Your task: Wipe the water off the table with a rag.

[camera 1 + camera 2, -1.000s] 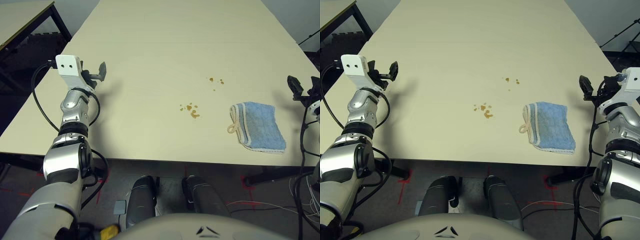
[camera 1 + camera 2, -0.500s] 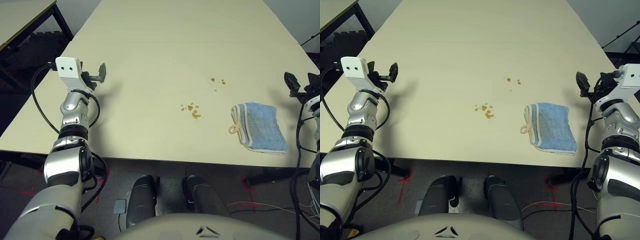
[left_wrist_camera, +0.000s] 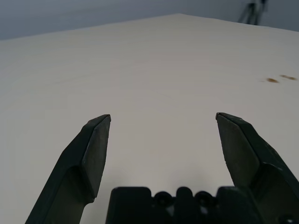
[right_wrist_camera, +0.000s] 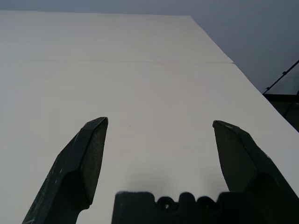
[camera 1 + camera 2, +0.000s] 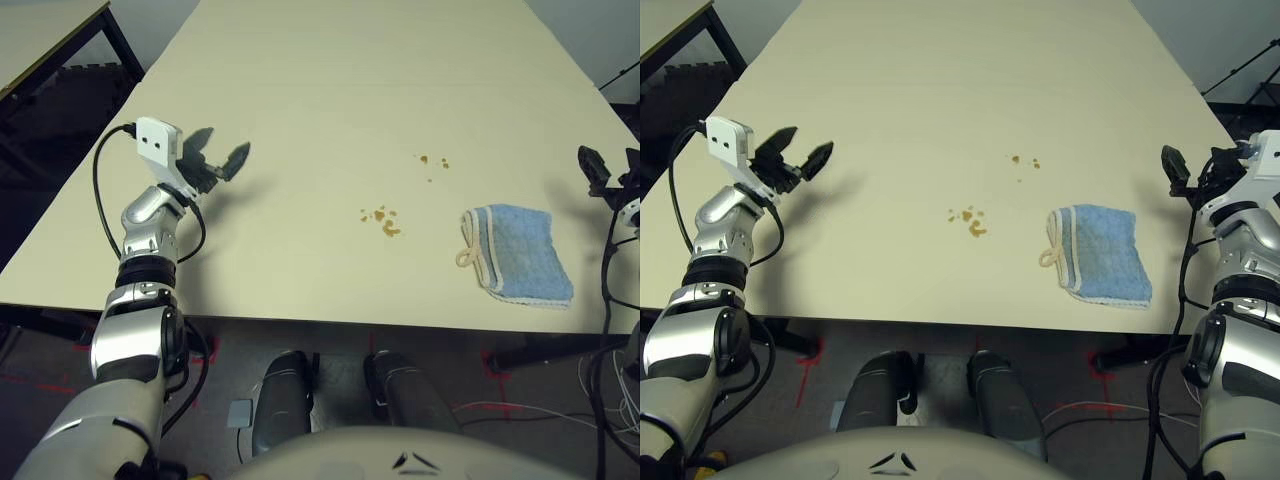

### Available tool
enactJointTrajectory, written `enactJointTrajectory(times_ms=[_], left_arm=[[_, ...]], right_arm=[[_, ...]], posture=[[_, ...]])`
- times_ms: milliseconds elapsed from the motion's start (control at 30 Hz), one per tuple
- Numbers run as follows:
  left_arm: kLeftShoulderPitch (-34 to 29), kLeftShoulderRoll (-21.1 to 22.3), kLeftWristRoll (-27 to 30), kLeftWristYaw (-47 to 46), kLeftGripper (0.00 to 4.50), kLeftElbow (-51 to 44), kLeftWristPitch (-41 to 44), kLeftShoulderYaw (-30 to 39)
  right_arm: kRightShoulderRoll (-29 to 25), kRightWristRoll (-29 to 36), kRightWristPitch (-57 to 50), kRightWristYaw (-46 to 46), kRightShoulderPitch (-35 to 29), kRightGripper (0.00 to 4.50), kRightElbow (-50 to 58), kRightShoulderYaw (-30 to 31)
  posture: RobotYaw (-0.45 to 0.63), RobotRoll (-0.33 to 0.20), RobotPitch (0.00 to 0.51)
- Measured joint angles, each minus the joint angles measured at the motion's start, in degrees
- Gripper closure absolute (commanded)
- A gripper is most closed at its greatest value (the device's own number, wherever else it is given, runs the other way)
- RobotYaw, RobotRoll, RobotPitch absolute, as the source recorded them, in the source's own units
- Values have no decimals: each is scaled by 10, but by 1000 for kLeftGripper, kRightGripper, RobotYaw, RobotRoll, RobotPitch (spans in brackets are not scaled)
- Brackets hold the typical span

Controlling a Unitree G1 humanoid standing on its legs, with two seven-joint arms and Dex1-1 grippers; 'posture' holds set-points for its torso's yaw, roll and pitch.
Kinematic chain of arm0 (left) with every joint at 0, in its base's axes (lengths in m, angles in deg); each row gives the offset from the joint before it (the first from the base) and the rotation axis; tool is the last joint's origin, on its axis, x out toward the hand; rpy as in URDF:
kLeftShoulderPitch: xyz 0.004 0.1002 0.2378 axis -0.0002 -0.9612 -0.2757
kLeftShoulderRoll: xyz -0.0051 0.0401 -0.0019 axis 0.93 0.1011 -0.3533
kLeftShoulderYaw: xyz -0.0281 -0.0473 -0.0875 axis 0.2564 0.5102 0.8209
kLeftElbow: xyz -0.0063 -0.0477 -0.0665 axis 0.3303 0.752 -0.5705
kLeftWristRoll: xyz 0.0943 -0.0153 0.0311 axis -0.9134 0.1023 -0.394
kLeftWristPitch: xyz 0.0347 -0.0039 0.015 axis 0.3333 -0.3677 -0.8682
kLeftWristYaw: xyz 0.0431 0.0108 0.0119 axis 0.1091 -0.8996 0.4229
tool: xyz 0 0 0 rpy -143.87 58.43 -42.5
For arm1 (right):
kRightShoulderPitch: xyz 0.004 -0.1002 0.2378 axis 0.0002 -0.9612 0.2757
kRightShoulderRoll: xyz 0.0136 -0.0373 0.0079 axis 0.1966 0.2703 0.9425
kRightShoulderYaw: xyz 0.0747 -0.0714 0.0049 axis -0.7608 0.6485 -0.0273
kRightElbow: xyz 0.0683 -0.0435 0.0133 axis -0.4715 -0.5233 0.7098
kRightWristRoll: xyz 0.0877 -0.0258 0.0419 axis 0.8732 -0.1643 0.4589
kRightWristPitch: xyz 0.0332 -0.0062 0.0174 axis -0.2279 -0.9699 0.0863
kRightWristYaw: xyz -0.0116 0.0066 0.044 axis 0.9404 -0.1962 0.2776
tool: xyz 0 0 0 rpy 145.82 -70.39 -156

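Our left gripper (image 5: 808, 154), two black fingers spread wide with nothing between them, hovers over the large pale cream tabletop (image 5: 330, 90) near its nine o'clock edge, pointing between one and two o'clock. Our right gripper (image 4: 159, 135), likewise gaping and empty, hangs at the three o'clock edge. Between them we count two clusters of small amber-brown water droplets: one (image 5: 382, 220) near the middle, a smaller one (image 5: 432, 162) toward one o'clock of it. One folded light blue terry rag (image 5: 518, 251) with cream edging and string loop lies at four o'clock of the clusters, near our right gripper, untouched.
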Motion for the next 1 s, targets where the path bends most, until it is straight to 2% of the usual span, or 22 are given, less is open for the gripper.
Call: enactJointTrajectory(times_ms=[233,467,667,800,1000], left_arm=[[-48,46,16,135,0,-98,106,-49],[-55,52,16,165,0,-120,125,-69],[-55,52,15,166,0,-125,125,-74],[-54,47,15,165,0,-126,122,-76],[-54,37,13,160,0,-127,117,-77]], right_arm=[[-16,1,-5,-1,0,33,0,0],[-31,3,-52,-24,4,33,3,0],[-95,3,-217,-136,3,33,55,25],[-130,8,-356,-242,-36,33,138,66],[-132,13,-463,-294,-94,33,228,94]], posture=[[-207,0,122],[-213,0,119],[-220,0,121],[-223,0,121],[-215,0,123]])
